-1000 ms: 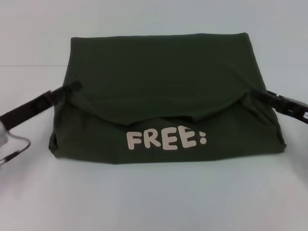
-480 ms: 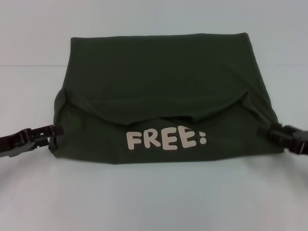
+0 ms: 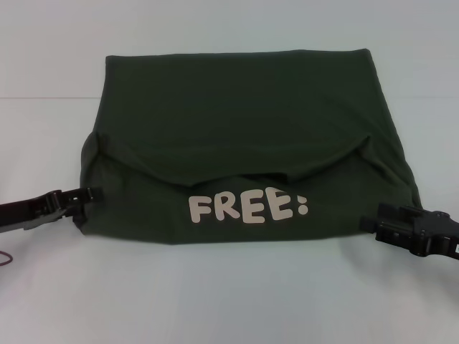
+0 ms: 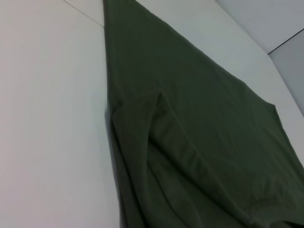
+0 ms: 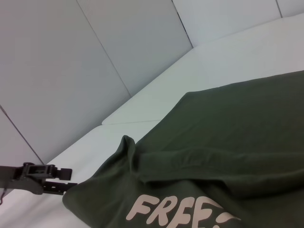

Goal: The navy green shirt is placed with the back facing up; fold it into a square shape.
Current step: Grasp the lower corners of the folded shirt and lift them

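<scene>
Shirt: the dark olive-green cloth shirt (image 3: 244,150) lies folded into a rough square on the white table (image 3: 229,301), a pale "FREE:" print (image 3: 247,208) showing at its near edge.
Change: both arms have slid down from the mid side edges to the near corners.
Left gripper (image 3: 86,195): touching the near-left corner; grip cannot be told.
Right gripper (image 3: 380,221): just off the near-right corner, holding nothing visible; opening unclear.
Meaning: folding looks nearly done.

"FREE:" on the navy green shirt (image 3: 237,122)

Overhead head view; low, close wrist views.
</scene>
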Motion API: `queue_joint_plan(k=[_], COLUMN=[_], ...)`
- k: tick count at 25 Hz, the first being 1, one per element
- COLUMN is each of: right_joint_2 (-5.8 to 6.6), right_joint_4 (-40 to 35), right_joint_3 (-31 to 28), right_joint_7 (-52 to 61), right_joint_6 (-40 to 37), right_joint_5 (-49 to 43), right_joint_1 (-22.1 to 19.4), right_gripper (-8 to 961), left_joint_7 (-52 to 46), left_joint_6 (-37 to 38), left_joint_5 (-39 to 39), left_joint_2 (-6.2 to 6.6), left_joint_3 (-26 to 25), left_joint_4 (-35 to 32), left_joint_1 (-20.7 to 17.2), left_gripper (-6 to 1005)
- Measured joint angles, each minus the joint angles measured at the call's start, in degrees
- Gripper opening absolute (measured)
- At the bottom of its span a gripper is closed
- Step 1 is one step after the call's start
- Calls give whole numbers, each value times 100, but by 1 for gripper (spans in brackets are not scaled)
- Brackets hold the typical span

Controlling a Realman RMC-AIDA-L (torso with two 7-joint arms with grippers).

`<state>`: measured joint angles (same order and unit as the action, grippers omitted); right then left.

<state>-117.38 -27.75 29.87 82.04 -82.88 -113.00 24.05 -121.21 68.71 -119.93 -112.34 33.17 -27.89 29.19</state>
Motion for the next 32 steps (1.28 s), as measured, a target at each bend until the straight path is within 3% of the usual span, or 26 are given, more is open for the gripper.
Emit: queue_joint_plan(k=[8, 24, 28, 32], right_joint_2=[-3, -4, 0, 89], right_joint_4=[11, 12, -20, -181], right_joint_3=[23, 20, 9, 38], right_joint_7=[-4, 28, 57, 556], right_joint_6=[14, 60, 36, -18], right_joint_5=[-3, -3, -3, -61], right_joint_1=[35, 49, 22, 22], right_gripper=[756, 752, 751, 750], left_joint_7=[-68, -516, -510, -499], left_joint_6=[-243, -242, -224, -211], left_joint_5=[-192, -266, -274, -276], left_joint_2=[-152, -122, -103, -98], left_joint_3=[332, 781, 811, 813], left_joint_4=[14, -84, -92, -94], left_joint_1=[155, 175, 168, 166], left_gripper=[755, 705, 614, 523])
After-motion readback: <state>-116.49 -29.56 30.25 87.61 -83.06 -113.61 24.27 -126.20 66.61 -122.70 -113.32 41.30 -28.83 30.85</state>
